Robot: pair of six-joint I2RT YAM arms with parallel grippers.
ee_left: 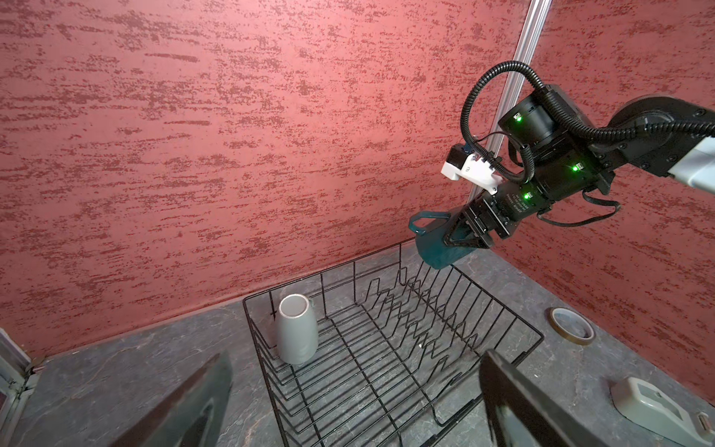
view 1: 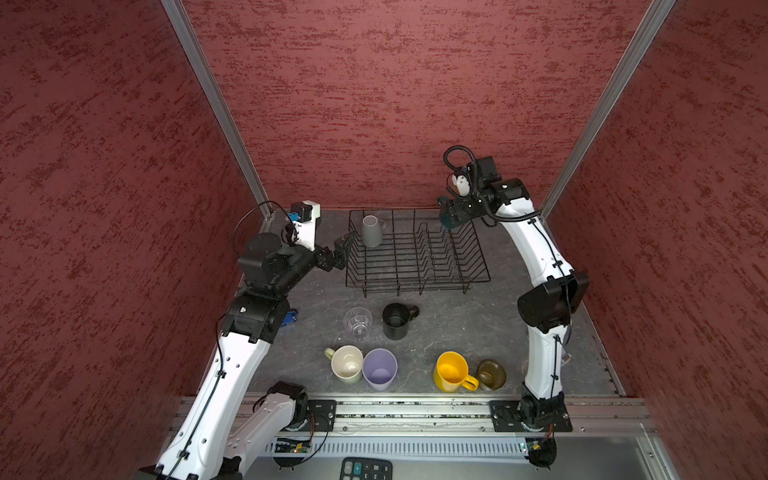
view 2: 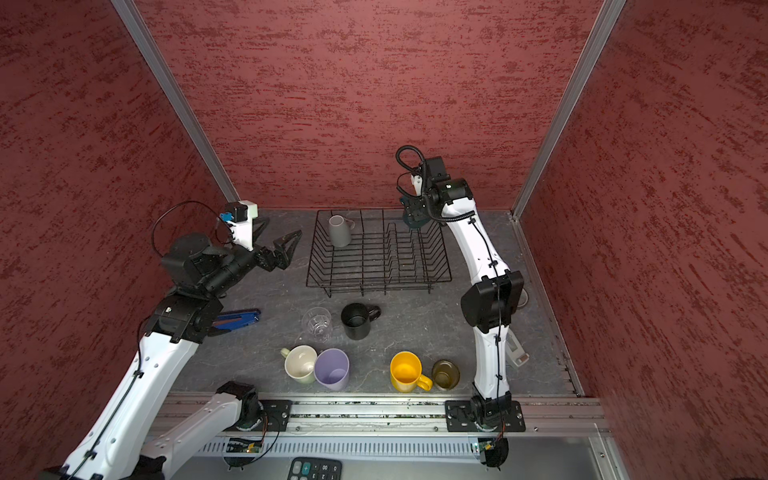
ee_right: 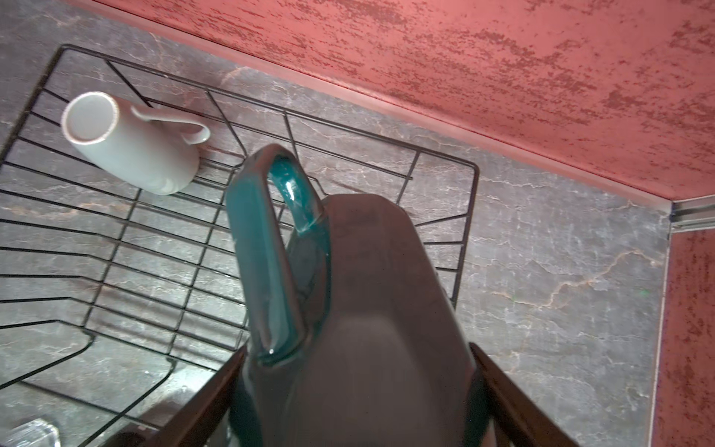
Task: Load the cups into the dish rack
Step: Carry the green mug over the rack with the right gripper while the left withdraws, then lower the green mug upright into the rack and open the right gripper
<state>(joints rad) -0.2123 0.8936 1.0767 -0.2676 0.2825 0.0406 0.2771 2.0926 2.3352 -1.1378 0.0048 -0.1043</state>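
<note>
While the right gripper (ee_left: 454, 232) hangs over the back right corner of the black wire dish rack (view 1: 399, 259), its jaws pinch a shiny teal mug (ee_left: 435, 253) with a loop handle. The teal mug is up in the air, tilted, and touches no wire. The left gripper (view 2: 282, 226) waits just beside the rack's left side, jaws spread wide with nothing in them. A tall grey mug (view 1: 372, 232) stands in the rack's back left corner, and it looks mouth down. Six cups wait on the dark grey stone-look worktop (view 1: 457, 324). A clear glass (view 1: 357, 324) and a black mug (view 1: 395, 322) sit near the rack's front side. A pale-green mug (view 1: 347, 363), a lilac tumbler (view 1: 379, 369), a yellow mug (view 1: 451, 371) and a brown mug (view 1: 491, 374) sit along the front edge.

I think the next job is to lower the teal mug into the rack. The thin upright prongs (ee_left: 416, 300) stand close below it, so the mug could bump one and twist in the jaws. Its handle could hook on a wire. The mug is smooth and round, so it could slip. If the jaws let go too high up, it could fall, roll or chip.
</note>
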